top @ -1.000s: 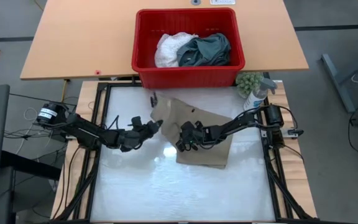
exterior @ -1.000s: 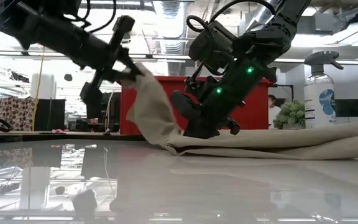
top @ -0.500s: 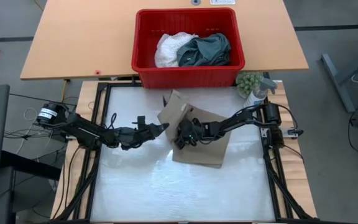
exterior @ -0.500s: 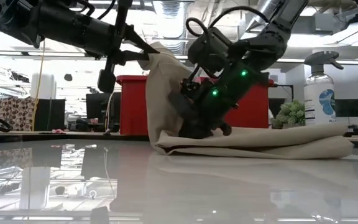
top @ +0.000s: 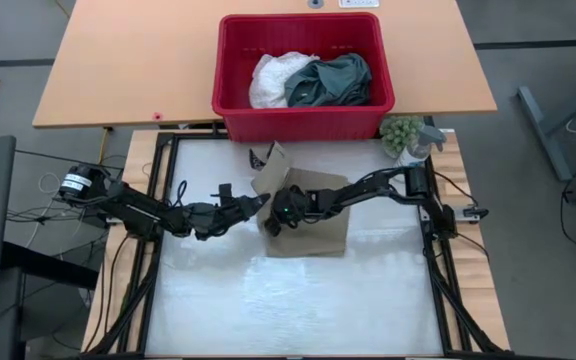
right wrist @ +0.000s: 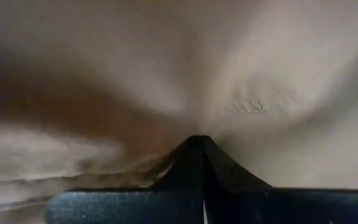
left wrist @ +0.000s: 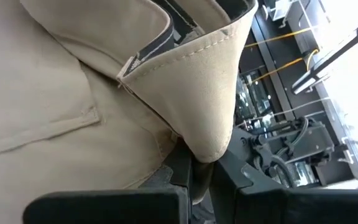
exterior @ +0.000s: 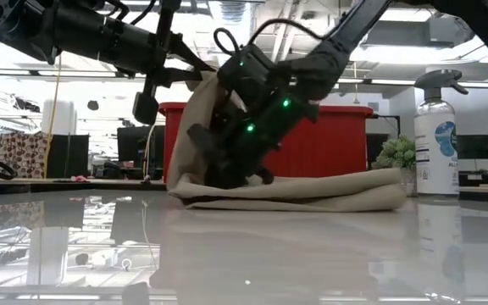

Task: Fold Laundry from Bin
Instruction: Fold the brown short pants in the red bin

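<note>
A beige-khaki garment (top: 308, 212) lies folded on the white table, and its left end stands raised. My left gripper (top: 261, 203) reaches in level from the table's left and is shut on that raised end. My right gripper (top: 276, 213) slants down from the right and is shut in the cloth close beside it. The red bin (top: 238, 95) stands beyond the table's far edge. It holds a white garment (top: 271, 78) and a dark teal one (top: 332, 78). My left gripper pinches a stitched, folded hem corner (left wrist: 205, 146) of the beige garment between its two fingers, coming level from the table's left. That end (exterior: 195, 127) is lifted clear and hangs from the fingers; the rest (exterior: 329, 191) lies on the table. My right gripper is shut on the beige garment near its left end, slanting down from the right. Creases in the cloth run together at the fingertips (right wrist: 197, 144). One layer or several, I cannot tell. The cloth there rests low on the table (exterior: 227, 180).
A spray bottle (top: 415, 150) and a small green plant (top: 400, 130) stand at the table's far right corner. The bin rests on a wooden table (top: 128, 60) beyond. The near half of the white table (top: 288, 300) is bare.
My right gripper has gone toward the table's left edge, and the beige garment has slid left along the table with it and bunched shorter. My left gripper has tipped up to level, and the end it holds now stands higher and more upright.
</note>
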